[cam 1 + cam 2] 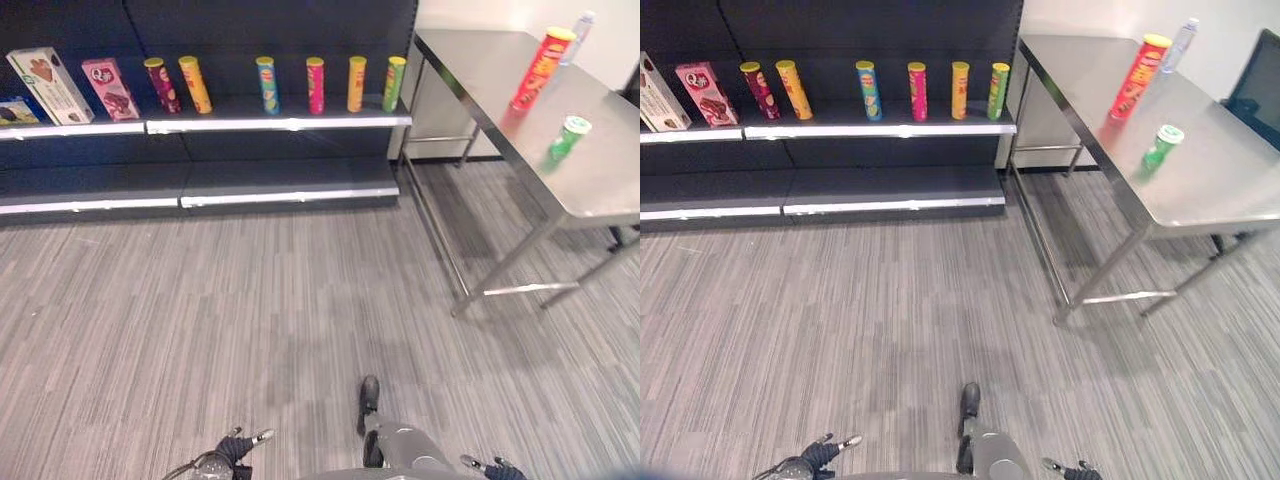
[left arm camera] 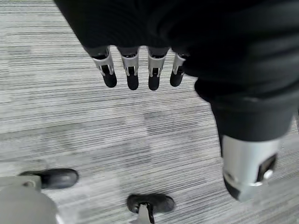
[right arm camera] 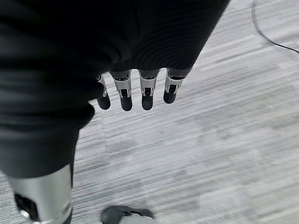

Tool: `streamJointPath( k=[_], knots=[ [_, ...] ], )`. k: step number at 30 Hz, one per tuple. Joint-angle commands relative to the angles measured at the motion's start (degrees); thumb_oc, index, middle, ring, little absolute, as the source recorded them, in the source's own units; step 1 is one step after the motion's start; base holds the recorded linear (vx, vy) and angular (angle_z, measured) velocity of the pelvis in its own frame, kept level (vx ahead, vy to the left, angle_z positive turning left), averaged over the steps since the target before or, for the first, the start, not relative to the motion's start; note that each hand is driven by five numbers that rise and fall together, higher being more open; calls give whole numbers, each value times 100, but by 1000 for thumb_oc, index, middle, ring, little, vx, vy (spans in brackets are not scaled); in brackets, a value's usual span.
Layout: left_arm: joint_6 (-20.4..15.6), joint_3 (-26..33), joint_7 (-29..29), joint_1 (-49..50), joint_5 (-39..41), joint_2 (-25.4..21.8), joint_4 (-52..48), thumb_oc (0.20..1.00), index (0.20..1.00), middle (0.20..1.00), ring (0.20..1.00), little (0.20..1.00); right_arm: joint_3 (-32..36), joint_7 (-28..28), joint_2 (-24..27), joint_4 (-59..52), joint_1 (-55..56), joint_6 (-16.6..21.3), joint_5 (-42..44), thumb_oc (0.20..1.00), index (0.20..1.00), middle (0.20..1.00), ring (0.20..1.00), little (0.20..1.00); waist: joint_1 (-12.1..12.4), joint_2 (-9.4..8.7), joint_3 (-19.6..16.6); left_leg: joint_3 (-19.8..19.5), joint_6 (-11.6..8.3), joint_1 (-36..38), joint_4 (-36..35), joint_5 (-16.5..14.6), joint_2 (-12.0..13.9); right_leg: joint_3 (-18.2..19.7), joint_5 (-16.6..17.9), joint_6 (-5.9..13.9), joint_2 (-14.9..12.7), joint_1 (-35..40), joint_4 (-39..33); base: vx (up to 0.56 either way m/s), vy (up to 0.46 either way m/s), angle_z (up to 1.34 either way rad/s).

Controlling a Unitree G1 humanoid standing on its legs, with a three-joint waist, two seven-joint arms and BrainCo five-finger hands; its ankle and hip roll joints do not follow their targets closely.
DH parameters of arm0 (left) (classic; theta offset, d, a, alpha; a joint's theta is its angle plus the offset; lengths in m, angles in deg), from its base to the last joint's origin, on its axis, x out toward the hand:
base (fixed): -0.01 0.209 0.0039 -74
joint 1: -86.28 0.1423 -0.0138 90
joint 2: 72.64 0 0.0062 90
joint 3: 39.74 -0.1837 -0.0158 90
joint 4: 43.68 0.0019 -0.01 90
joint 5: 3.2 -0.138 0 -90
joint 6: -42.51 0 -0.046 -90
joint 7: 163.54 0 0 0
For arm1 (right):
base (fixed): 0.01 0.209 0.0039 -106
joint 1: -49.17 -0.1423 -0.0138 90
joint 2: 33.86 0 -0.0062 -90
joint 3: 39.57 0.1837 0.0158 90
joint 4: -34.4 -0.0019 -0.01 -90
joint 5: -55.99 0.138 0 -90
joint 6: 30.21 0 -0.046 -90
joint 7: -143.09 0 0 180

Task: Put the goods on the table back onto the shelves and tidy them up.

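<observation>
- Goods to fetch stand on the steel table (image 1: 600,180) off to the robot's right: a tall red can (image 1: 541,66), a small green cup (image 1: 568,136) nearer the front edge, and a clear bottle (image 1: 580,30) at the far corner.
- Left hand (image 2: 140,70) hangs low over the carpet, fingers straight and relaxed, holding nothing — the right hand (image 3: 135,88) likewise.
- Shelf (image 1: 280,122) already carries a row of cans with a gap mid-row, likely the best slot.
- Step in hand, I judge, is the approach: turn right, square up to the table edge, and take the green cup first — it is closest and leaves the tall can undisturbed.
</observation>
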Motion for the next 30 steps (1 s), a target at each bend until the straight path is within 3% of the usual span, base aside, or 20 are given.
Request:
streamJointPath(
  k=[1, 2, 3, 4, 5, 7, 8, 9, 11, 14, 18, 20, 21, 22, 23, 25, 26, 27, 28, 30],
  knots=[
    [-159, 11, 31, -250, -86, -234, -78, 1000, 1000, 1000, 1000, 1000, -48, -10, 261, -163, -378, 148, 196, 1000, 1000, 1000, 1000, 1000, -5, 86, 174, 101, -701, -349, 783, 1095, 781, 579, -589, 1024, 94, 251, -50, 380, -157, -1],
    [-158, 11, 31, -249, -86, -234, -79, 1000, 1000, 1000, 1000, 1000, -48, -10, 261, -163, -378, 148, 196, 1000, 1000, 1000, 1000, 1000, -7, 87, 172, 99, -699, -367, 812, 1082, 778, 577, -590, 1025, 92, 246, -46, 342, -156, -17],
    [-147, -6, 36, -251, -68, -255, -118, 1000, 1000, 1000, 1000, 1000, -60, -1, 305, -179, -416, 167, 226, 1000, 1000, 1000, 1000, 1000, 8, 16, 226, 172, -746, -682, 1518, 1394, 737, 641, -689, 932, 75, 412, -45, 285, -189, -8],
    [-142, -9, 48, -278, 16, -317, -273, 1000, 1000, 1000, 1000, 1000, -105, 21, 388, -206, -486, 157, 196, 1000, 1000, 1000, 1000, 1000, 136, -95, 358, 389, -601, -1246, 2755, 1608, 632, 753, -846, 788, 78, 754, -61, 377, -263, 11],
    [-142, -18, 82, -292, 47, -338, -316, 1000, 1000, 1000, 1000, 1000, -121, 37, 429, -174, -538, 141, 175, 1000, 1000, 1000, 1000, 1000, 198, -189, 418, 529, -497, -1516, 3197, 1601, 555, 842, -915, 729, 23, 903, -73, 271, -200, -23],
    [-136, -20, 101, -300, 82, -357, -368, 1000, 1000, 1000, 1000, 1000, -147, 49, 452, -198, -579, 128, 171, 1000, 1000, 1000, 1000, 1000, 261, -260, 455, 722, -373, -1810, 3309, 1451, 538, 892, -973, 703, -27, 1019, -86, 185, -107, -69],
    [-136, -18, 96, -312, 121, -357, -419, 1000, 1000, 1000, 1000, 1000, -172, 54, 474, -220, -602, 122, 162, 1000, 1000, 1000, 1000, 1000, 369, -266, 511, 903, -282, -2036, 3239, 1193, 564, 968, -1053, 701, -4, 1155, -89, 374, -102, -50],
    [-139, -19, 88, -313, 110, -357, -433, 1000, 1000, 1000, 1000, 1000, -195, 55, 489, -255, -617, 129, 140, 1000, 1000, 1000, 1000, 1000, 504, -334, 565, 1171, -162, -2439, 2682, 857, 502, 1097, -1172, 724, -47, 1350, -91, 379, -23, -23],
    [-136, -40, 79, -267, 40, -339, -400, 1000, 1000, 1000, 1000, 1000, -258, 56, 508, -257, -638, 148, 72, 1000, 1000, 1000, 1000, 1000, 665, -290, 625, 1224, -87, -2704, 1473, 725, 198, 1279, -1257, 800, 57, 1546, -119, 346, 49, -28],
    [-141, -56, 42, -213, -29, -273, -283, 1000, 1000, 1000, 1000, 1000, -301, 99, 494, -169, -638, 158, -37, 1000, 1000, 1000, 1000, 1000, 873, -88, 564, 765, -179, -2902, -200, 1501, 12, 1516, -1446, 823, 312, 1835, -159, 330, 58, -51],
    [-105, 32, -4, -117, -34, -244, -102, 1000, 1000, 1000, 1000, 1000, -334, 37, 400, -42, -531, 119, -190, 1000, 1000, 1000, 1000, 1000, 997, 40, 468, 448, -266, -2746, -896, 1962, -39, 1810, -1707, 741, 449, 2171, -159, 300, 86, -80],
    [-89, 99, 20, -62, -67, -235, 5, 1000, 1000, 1000, 1000, 1000, -321, 29, 344, 14, -458, 90, -242, 1000, 1000, 1000, 1000, 1000, 968, -18, 300, 399, -240, -2517, -896, 1955, -50, 1822, -1887, 814, 296, 2261, -146, 335, 203, -71],
    [-78, 150, 4, -64, -25, -249, 28, 1000, 1000, 1000, 1000, 1000, -336, -30, 301, 9, -441, 74, -304, 1000, 1000, 1000, 1000, 1000, 1027, -64, 225, 525, -154, -2410, -832, 1819, -29, 1825, -2024, 927, 109, 2176, 277, 323, 229, -89],
    [-56, 189, -6, -99, 49, -274, -3, 1000, 1000, 1000, 1000, 1000, -363, -58, 287, -44, -487, 68, -375, 1000, 1000, 1000, 1000, 1000, 1097, -60, 257, 655, -3, -2269, -755, 1615, 10, 1780, -1956, 1114, -50, 1714, 1391, 231, 222, -97],
    [-50, 196, 15, -144, 112, -293, -39, 1000, 1000, 1000, 1000, 1000, -376, -44, 297, -92, -561, 58, -391, 1000, 1000, 1000, 1000, 1000, 1055, -39, 399, 668, 83, -2148, -737, 1544, 52, 1777, -1594, 1247, -85, 1282, 2132, 77, 167, -115],
    [-39, 160, 22, -239, 192, -346, -98, 1000, 1000, 1000, 1000, 1000, -392, -18, 292, -218, -645, 83, -321, 1000, 1000, 1000, 1000, 1000, 975, 33, 579, 653, 152, -2046, -712, 1495, 161, 1643, -1279, 1282, -121, 616, 3164, -6, 92, -49],
    [-37, 142, 23, -260, 188, -359, -98, 1000, 1000, 1000, 1000, 1000, -391, -6, 271, -259, -649, 93, -291, 1000, 1000, 1000, 1000, 1000, 947, 65, 596, 651, 157, -1995, -712, 1460, 209, 1494, -1329, 1206, -186, 460, 3414, 149, 35, 23],
    [-48, 178, 53, -285, 193, -407, -107, 1000, 1000, 1000, 1000, 1000, -389, 36, 228, -375, -639, 110, -298, 1000, 1000, 1000, 1000, 1000, 1006, 110, 536, 776, 97, -1908, -703, 1287, 397, 903, -1496, 1106, -725, 406, 3119, 156, 4, 32],
    [-49, 177, 53, -283, 193, -409, -106, 1000, 1000, 1000, 1000, 1000, -389, 37, 225, -378, -636, 109, -299, 1000, 1000, 1000, 1000, 1000, 990, 102, 557, 761, 95, -1879, -704, 1277, 389, 886, -1519, 1104, -736, 442, 3123, 187, -69, 30],
    [-82, 172, 88, -321, 219, -435, -150, 1000, 1000, 1000, 1000, 1000, -341, 64, 224, -390, -658, 101, -308, 1000, 1000, 1000, 1000, 1000, 1008, 54, 504, 871, -17, -1768, -755, 1129, 532, 247, -1499, 1103, -1139, 597, 2032, 152, -162, -19]
  ],
)
